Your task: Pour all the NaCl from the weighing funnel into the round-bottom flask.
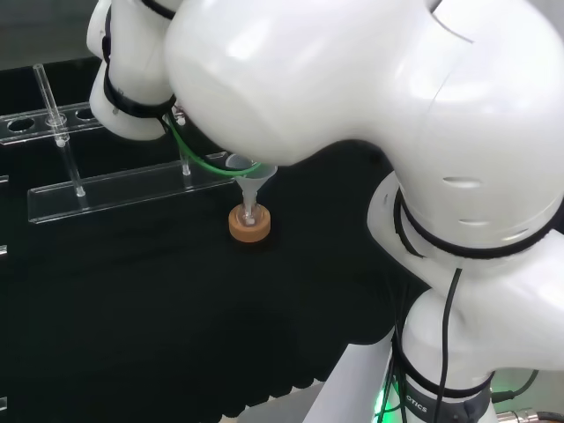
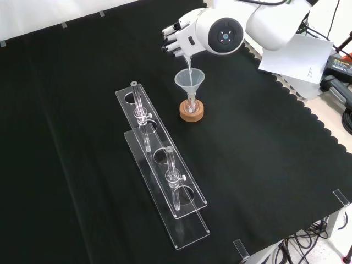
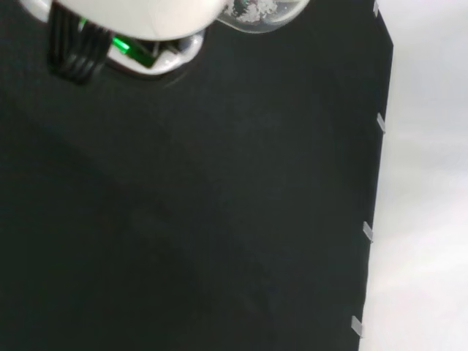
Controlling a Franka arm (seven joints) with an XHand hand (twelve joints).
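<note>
1. A white robot arm (image 2: 264, 22) reaches in over the black-clothed bench (image 2: 264, 165) from its far edge in the front view, its hand (image 2: 177, 39) hanging just above a clear funnel (image 2: 190, 80).

2. The hand's dark fingertips (image 2: 168, 46) are bunched together and bent, apparently pinched on a slim clear stem, the weighing funnel (image 2: 188, 65), which slants down from the hand into the mouth of the funnel below; the grip itself is partly hidden behind the arm's round grey-capped link (image 2: 224, 36).

3. The funnel sits upright in the neck of the round-bottom flask (image 2: 191, 104), small and clear, which rests on a cork ring (image 2: 191, 113) near the far middle of the cloth, toward the arm's edge in the front view.

4. In the head view the cork ring (image 1: 249, 223) and funnel (image 1: 253, 185) stand just below the arm's large white link, with a green cable (image 1: 207, 160) looping beside them.

5. In the wrist view, white grains (image 3: 252, 10) cling inside a clear bulb close to the hand.

6. A long clear acrylic rack (image 2: 159, 165) with round holes and upright glass tubes (image 2: 141, 113) lies just beside the flask, running from mid-cloth toward the near edge in the front view.

7. White papers (image 2: 300, 60) lie off the cloth's far right corner in the front view.
</note>
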